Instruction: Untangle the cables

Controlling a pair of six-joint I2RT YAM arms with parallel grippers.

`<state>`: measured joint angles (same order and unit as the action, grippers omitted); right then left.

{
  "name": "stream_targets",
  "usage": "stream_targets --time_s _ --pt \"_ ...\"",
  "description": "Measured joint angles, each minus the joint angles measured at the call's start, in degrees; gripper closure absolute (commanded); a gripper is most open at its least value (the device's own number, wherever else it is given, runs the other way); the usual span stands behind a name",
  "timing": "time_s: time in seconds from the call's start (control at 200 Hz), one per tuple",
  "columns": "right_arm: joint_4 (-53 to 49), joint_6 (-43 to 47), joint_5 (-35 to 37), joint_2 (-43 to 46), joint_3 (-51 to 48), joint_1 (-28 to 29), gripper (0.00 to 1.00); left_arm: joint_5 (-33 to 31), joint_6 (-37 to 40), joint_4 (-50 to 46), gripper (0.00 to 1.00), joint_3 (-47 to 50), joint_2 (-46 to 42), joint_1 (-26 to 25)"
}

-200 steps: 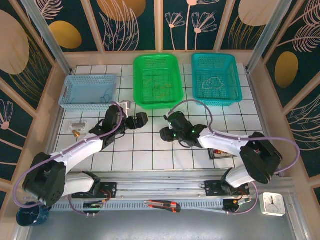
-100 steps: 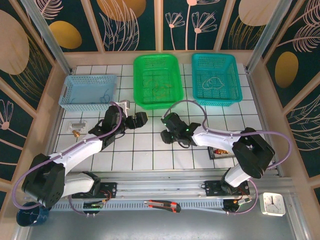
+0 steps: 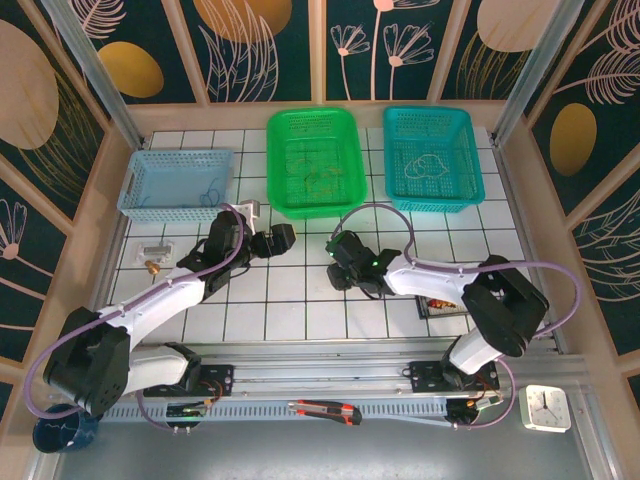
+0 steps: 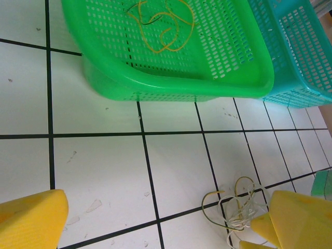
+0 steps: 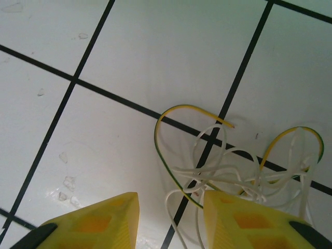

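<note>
right gripper is hovering half-open over the yellow-green and white cable tangle, lower right of its wrist frame, likely lining up a pinch; it's holding nothing i can make out. left gripper is hanging wide open, empty. strand ends are running under the right gripper, hidden.

My left claw hangs spread wide; my right claw (tipped steeply downward) has its jaws parted, only narrower.

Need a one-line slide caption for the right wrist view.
Right gripper poised, jaws apart, over tangled whitish and yellow-green cables on tiled table.
</note>
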<state>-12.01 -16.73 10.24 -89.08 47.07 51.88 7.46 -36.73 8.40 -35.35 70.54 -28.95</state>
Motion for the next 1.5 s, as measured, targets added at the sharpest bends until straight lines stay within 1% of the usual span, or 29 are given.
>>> stream_targets --time_s 0.17,0.225,0.29,0.375,0.44,0.545,0.676,0.921,1.096,1.256,1.396,1.501 --pt "1.8 0.6 0.9 -4.4 0.0 0.0 0.62 0.0 0.0 0.0 0.01 -0.1 0.0 0.0" --pt "2.5 0.8 0.9 -5.7 -0.1 0.0 0.63 0.0 0.0 0.0 0.01 -0.2 0.0 0.0" --pt "3.6 1.0 0.8 -6.3 -0.4 0.0 0.72 0.0 0.0 0.0 0.01 -0.3 0.0 0.0" --pt "4.9 1.6 0.5 -6.3 -0.7 0.1 0.9 0.0 0.0 0.0 0.01 -0.5 0.0 0.0" --pt "5.9 1.6 0.2 -6.3 -1.0 0.3 1.0 0.0 0.0 -0.1 0.01 -0.8 0.0 0.0" --pt "6.3 1.7 -0.4 -4.7 -2.4 0.1 1.0 0.0 0.0 -0.1 0.01 -1.2 0.0 0.0" --pt "7.2 2.5 -4.7 -0.9 -4.6 -1.4 1.0 0.6 -0.4 -0.1 0.01 -1.7 0.0 0.0" --pt "14.4 4.1 -21.1 9.7 -8.4 -8.2 1.0 3.9 -2.6 0.9 0.02 -2.0 0.0 0.0" --pt "18.9 4.3 -30.9 14.0 -11.3 -12.3 1.0 6.1 -5.2 3.1 0.06 -2.0 0.3 -1.4" --pt "21.8 4.3 -37.3 15.7 -13.3 -14.1 1.0 8.4 -9.0 7.6 0.13 -1.9 2.7 -3.9" --pt "24.6 4.2 -40.5 15.9 -15.0 -15.0 1.0 9.9 -12.5 12.5 0.21 -1.9 5.3 -6.1" --pt "26.0 3.9 -42.0 16.0 -15.9 -15.5 1.0 10.4 -14.3 15.0 0.3 -1.7 6.5 -7.4"
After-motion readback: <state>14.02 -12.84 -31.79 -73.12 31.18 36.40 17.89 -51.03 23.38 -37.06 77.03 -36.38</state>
